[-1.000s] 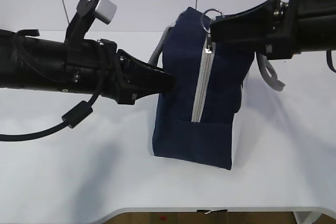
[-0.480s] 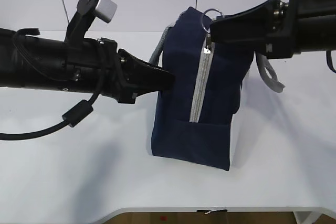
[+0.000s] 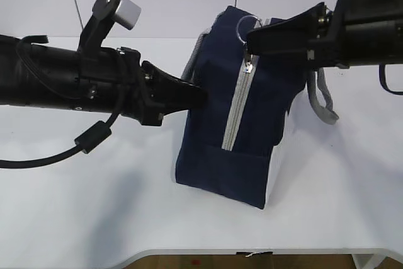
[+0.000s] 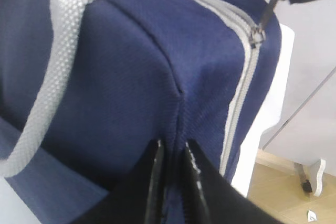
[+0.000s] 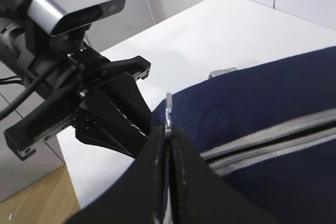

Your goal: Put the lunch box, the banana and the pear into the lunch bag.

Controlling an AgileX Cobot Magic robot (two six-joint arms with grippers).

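1. Lunch bag (image 3: 236, 108): stands tilted on the table (image 3: 94, 206), zipper (image 3: 236, 102) closed.
2. Left gripper (image 4: 170, 153): fingers narrowed, pinching the bag's side fabric to steady it.
3. Right gripper (image 5: 167, 129): clamps the ring pull (image 3: 245, 28) at the bag's top corner, apparently to work the zipper.
4. Lunch box, banana, pear: not visible.

One lunch bag (image 3: 252, 111), two tools (image 3: 200, 97) (image 3: 252, 41)

The lunch bag (image 3: 245, 105) hides its own contents — nothing inside shows; the left gripper (image 3: 200, 97) tips vanish against the navy fabric.
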